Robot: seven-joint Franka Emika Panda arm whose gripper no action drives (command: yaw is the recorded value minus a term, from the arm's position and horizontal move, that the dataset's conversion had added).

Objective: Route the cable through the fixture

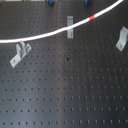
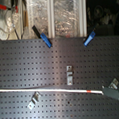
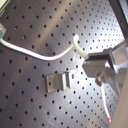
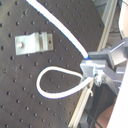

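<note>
The white cable (image 1: pixel 45 34) lies in a long arc across the black perforated board, its red band (image 1: pixel 92 18) near the first exterior view's upper right. It passes by the middle bracket (image 1: pixel 70 26). In the second exterior view the cable (image 2: pixel 42 89) runs straight to the right, where the gripper (image 2: pixel 116 93) holds it near the view's right edge. Both wrist views show the gripper (image 4: pixel 94 69) shut on the cable (image 4: pixel 60 35), which curls into a loop (image 4: pixel 45 87) beside it. A bracket (image 3: pixel 59 81) sits close by.
Two more metal brackets stand on the board, one at the first exterior view's left (image 1: pixel 20 54) and one at its right (image 1: pixel 121 40). Two blue clamps (image 2: pixel 46 41) (image 2: pixel 89 40) hold the board's far edge. Clutter and shelving (image 2: pixel 53 16) lie beyond it.
</note>
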